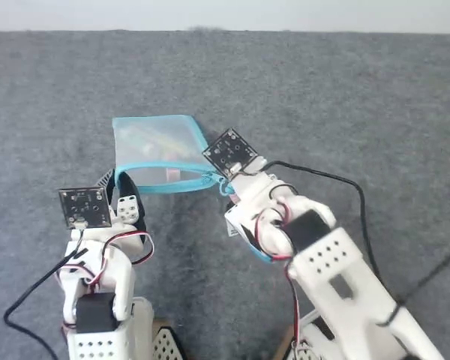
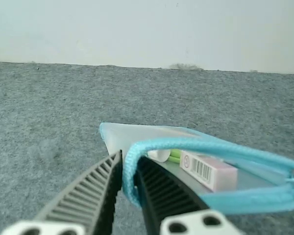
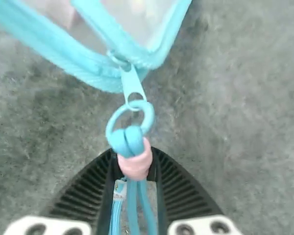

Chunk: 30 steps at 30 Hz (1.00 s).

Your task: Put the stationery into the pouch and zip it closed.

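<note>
A translucent pouch [image 1: 154,146] with a blue zip lies on the grey carpet. My left gripper [image 1: 124,184] is shut on the blue rim [image 2: 130,169] at the pouch's left end, and the mouth gapes beside it. Inside lie a pink-and-white eraser [image 2: 208,170] and a green-and-white item [image 2: 165,155]. At the pouch's right end the zip slider [image 3: 130,81] carries a blue cord loop [image 3: 130,120] with a pink bead [image 3: 134,164]. My right gripper [image 3: 134,157] is shut on that bead and cord, just off the pouch's right corner [image 1: 226,187].
Grey carpet [image 1: 345,112] covers the whole surface, with open room beyond and to either side of the pouch. A black cable [image 1: 360,202] trails over the right arm. A pale wall [image 2: 147,29] rises past the carpet's far edge.
</note>
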Each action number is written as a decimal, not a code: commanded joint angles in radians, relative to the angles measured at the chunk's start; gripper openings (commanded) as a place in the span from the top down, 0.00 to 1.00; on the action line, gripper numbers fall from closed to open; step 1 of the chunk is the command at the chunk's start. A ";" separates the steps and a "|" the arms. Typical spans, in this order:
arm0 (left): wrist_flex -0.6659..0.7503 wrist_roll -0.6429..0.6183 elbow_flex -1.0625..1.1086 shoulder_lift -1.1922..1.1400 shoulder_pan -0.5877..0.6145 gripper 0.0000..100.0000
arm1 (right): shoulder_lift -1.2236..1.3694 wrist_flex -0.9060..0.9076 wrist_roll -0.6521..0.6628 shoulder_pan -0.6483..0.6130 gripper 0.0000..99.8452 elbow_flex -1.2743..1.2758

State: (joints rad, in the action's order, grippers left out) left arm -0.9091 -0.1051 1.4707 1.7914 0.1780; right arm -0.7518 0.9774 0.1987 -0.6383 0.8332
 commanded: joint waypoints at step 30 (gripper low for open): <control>0.014 0.103 0.015 0.018 -0.166 0.99 | -0.199 0.211 0.114 -0.420 0.99 -0.391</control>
State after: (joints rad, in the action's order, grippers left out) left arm -0.9091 -0.0100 1.4983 1.7929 0.0230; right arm -0.8823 1.1861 0.2908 -1.0311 0.5109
